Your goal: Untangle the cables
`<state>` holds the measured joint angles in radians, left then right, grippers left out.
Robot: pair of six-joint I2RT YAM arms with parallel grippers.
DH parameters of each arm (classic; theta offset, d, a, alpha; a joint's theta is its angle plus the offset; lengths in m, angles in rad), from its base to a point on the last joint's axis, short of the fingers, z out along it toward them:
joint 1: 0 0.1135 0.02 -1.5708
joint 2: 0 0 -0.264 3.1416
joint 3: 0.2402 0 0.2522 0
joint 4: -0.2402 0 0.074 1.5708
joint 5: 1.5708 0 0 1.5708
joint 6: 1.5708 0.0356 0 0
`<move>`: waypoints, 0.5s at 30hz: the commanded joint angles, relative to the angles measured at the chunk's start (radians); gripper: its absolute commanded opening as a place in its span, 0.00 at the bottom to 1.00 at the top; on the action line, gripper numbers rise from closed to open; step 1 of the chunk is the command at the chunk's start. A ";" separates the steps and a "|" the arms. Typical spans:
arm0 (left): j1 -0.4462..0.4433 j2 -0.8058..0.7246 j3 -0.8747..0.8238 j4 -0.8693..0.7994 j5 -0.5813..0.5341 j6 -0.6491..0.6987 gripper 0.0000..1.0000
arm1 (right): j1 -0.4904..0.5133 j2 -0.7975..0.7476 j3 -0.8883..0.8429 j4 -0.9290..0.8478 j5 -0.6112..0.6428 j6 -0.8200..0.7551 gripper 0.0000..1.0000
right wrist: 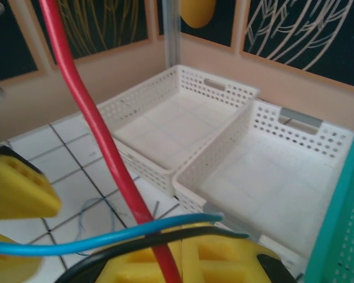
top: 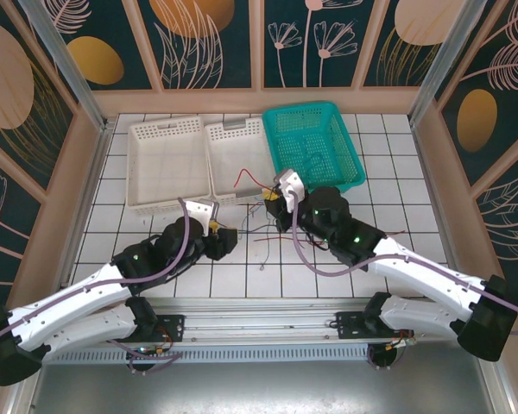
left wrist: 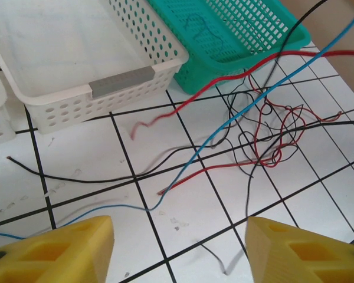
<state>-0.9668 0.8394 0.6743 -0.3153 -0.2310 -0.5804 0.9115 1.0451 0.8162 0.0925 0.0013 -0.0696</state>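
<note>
Near, the left gripper has its fingers apart and holds nothing. Past it, the cables lie in a knot on the tiles. The right gripper pinches some. One dark wire seems to lie in the far green basket. Most work is left.

Downward overhead view from behind; wrist views low, close (white basket shared).
</note>
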 commanded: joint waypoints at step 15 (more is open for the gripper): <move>0.004 -0.198 -0.181 0.322 0.195 0.013 0.90 | 0.000 -0.039 0.111 -0.071 -0.296 0.119 0.00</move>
<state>-0.9668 0.6613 0.5205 -0.0940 -0.0971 -0.5869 0.9115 1.0187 0.9104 0.0086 -0.2344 0.0189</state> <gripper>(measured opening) 0.902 0.053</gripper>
